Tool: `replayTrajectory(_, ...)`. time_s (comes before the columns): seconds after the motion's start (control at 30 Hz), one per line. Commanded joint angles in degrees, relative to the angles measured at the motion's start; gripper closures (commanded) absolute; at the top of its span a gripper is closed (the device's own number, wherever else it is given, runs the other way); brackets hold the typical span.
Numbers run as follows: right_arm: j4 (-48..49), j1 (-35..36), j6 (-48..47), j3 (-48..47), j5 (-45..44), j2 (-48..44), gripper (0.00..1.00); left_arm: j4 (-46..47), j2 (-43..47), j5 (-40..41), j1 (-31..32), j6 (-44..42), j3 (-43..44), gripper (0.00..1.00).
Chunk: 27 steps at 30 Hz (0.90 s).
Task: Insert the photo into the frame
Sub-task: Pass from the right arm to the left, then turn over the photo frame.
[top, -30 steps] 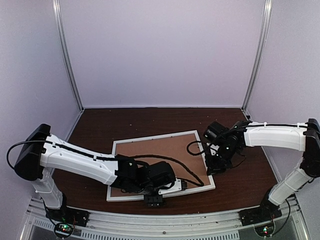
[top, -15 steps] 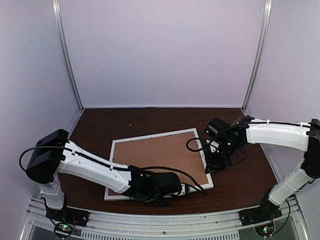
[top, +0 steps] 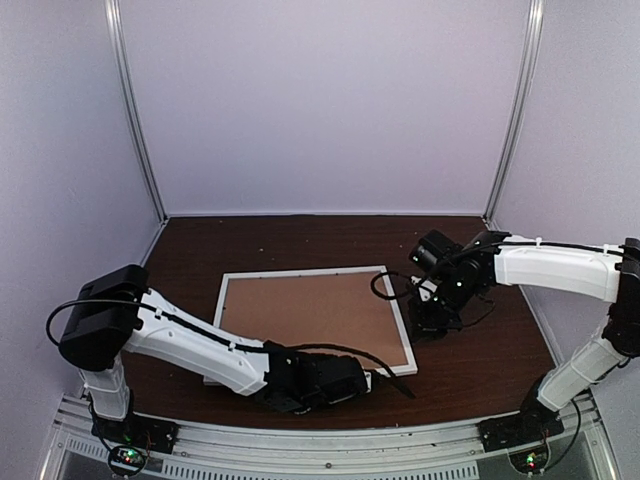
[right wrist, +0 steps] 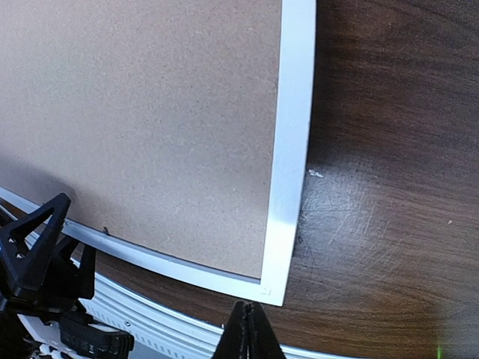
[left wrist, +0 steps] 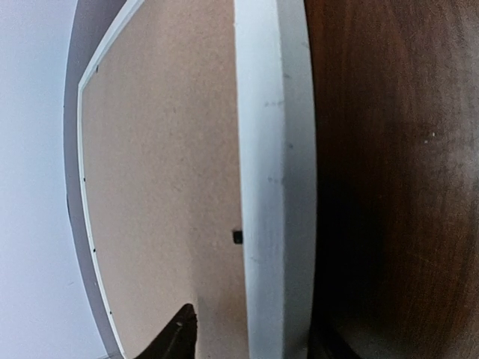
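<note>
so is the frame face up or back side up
Back side up: the frame shows its brown backing board inside the white edge, and no photo is visible.

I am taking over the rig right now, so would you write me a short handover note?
Left gripper: open, astride the frame's near edge.
Right gripper: shut, beside the frame's right edge; contact unclear.
Frame lies flat on the table, backing board uppermost. Photo not in view.
Done: board seems seated.
To do: confirm the photo is under it.
</note>
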State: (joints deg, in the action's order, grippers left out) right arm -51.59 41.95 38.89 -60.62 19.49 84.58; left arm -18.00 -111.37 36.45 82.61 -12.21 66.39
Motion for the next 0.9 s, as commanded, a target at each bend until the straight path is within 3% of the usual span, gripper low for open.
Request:
replayTrajectory(0.0,-0.7,-0.7,-0.9,-0.8,-1.6,-1.9,0.94,3.6,1.3,4.6,0.0,-1.0,-0.1,0.57)
replayTrajectory(0.2,-2.3,-2.5,-2.3,-1.5,-1.5,-3.1,0.83,4.5,2.8,5.5,0.0,-3.1,-0.4,0.73)
replayTrajectory(0.37,-4.7,-3.4,-3.9,-4.2,-1.6,-3.4,0.59,1.3,5.9,7.3,0.0,-4.1,1.2,0.84)
replayTrajectory(0.5,-7.7,-4.9,-6.2,-7.8,-2.7,-3.9,0.47,-1.2,10.0,9.4,0.0,-6.1,3.0,0.87)
replayTrajectory(0.73,-12.9,-9.2,-10.0,-14.5,-4.3,-5.6,0.42,-8.5,15.6,9.3,-0.3,-10.0,9.9,1.00)
replayTrajectory(0.87,-14.7,-12.0,-11.8,-17.9,-5.0,-6.5,0.41,-14.3,15.9,7.4,-1.6,-10.6,15.9,1.00)
